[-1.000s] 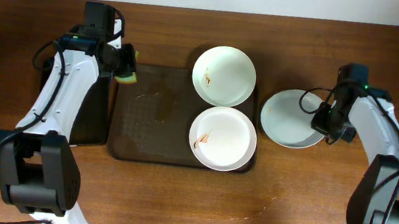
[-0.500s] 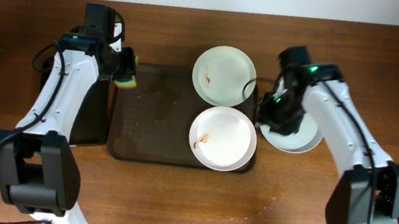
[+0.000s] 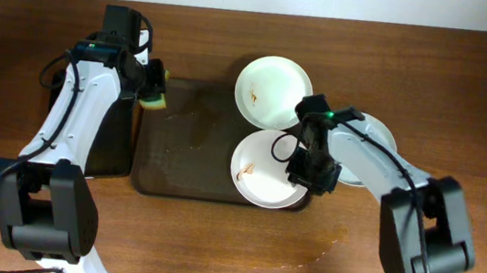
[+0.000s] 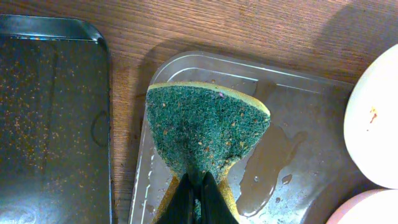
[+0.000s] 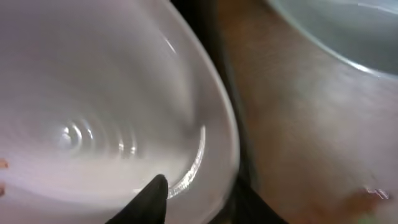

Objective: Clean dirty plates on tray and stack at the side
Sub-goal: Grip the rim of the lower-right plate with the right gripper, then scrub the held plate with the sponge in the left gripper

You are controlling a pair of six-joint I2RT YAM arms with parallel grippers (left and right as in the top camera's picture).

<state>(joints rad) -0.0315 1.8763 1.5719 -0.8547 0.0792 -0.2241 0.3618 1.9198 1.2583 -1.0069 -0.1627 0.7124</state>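
Left fingers (image 4: 198, 186) clench a green-and-yellow sponge (image 4: 208, 127) over the back-left corner of the dark brown translucent tray (image 3: 185, 162); 2 smeared round white plates (image 3: 273, 91) sit at its right end, right fingers (image 3: 311, 174) spread astride the nearer plate's (image 3: 262, 171) rim, a 3rd plate (image 3: 384, 133) on the bench (image 3: 213, 243) beside

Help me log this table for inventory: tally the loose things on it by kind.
Plates: 3
Brown tray: 1
Black tray: 1
Sponge: 1
Total: 6
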